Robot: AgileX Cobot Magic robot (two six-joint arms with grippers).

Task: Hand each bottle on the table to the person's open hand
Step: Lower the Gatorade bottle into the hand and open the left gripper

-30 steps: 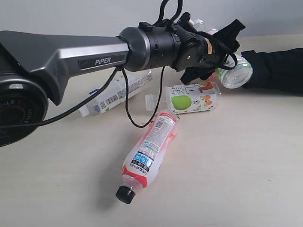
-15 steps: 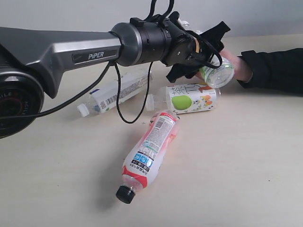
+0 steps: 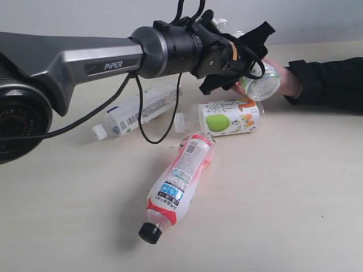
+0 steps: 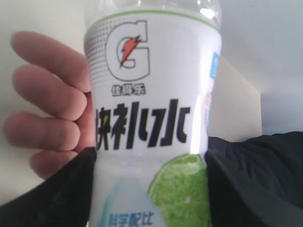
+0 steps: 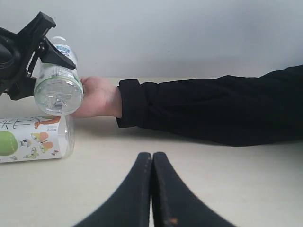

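My left gripper is shut on a white/green-label bottle, holding it in the air against the person's open hand. In the left wrist view its black fingers flank the bottle, and the person's fingers lie along its side. On the table lie the red-pink bottle with black cap, the short apple-label bottle and the other white-capped bottle. My right gripper is shut and empty, over the table, out of the exterior view.
The person's black-sleeved forearm lies on the table at the back right, also crossing the right wrist view as a sleeve. A black cable hangs in a loop from the left arm above the lying bottles.
The left gripper carried the bottle leftward in the exterior view and slightly up. The person's hand, hidden before, now shows right behind the bottle. The lying bottles have not moved.
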